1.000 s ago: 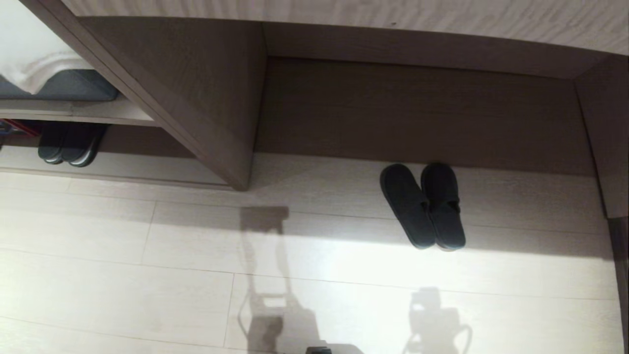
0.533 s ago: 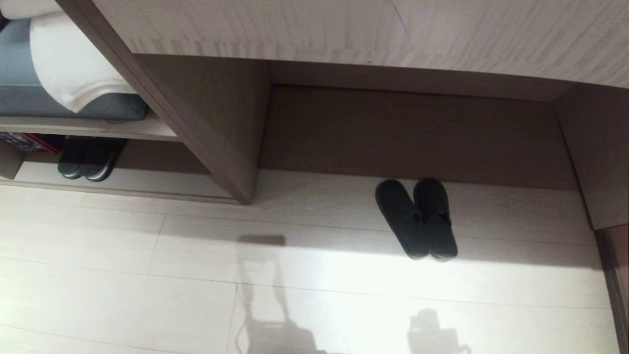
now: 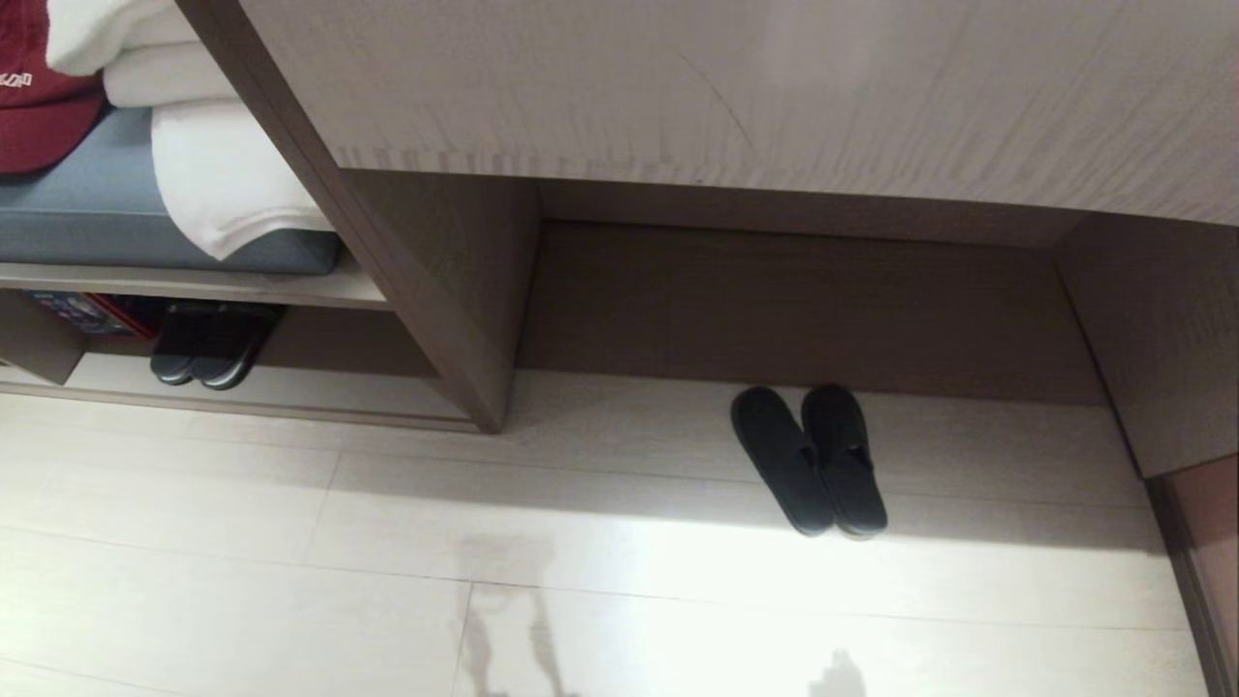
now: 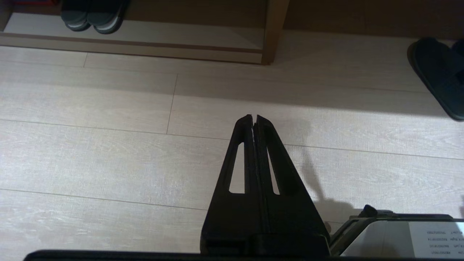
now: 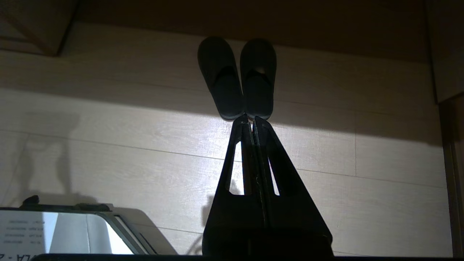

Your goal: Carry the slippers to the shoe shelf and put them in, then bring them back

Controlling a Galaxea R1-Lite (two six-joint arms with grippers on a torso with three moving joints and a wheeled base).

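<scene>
A pale wood-plank floor (image 3: 290, 542) runs up to beige wood-grain furniture along the far side. The right gripper (image 5: 251, 120) hangs above the floor with its two black fingers pressed together, holding nothing; its tips point toward the heels of the slippers (image 3: 808, 460). The left gripper (image 4: 253, 118) is likewise clenched and empty, over bare planks, well apart from the slippers, whose edge shows at the side of its view. Neither arm appears in the head view. The slippers, a dark pair lying side by side and touching, sit on the floor in a wide recess under a long beige top (image 3: 774, 87), toes toward the back wall and heels out in the light. To the left, past a slanted side panel (image 3: 436, 290), is the shoe shelf (image 3: 242, 402); a second dark pair (image 3: 208, 344) with pale sole rims rests on its base board. Above that lie a grey cushion (image 3: 87, 218), folded white towels (image 3: 213, 174) and a red cap (image 3: 39, 116).
</scene>
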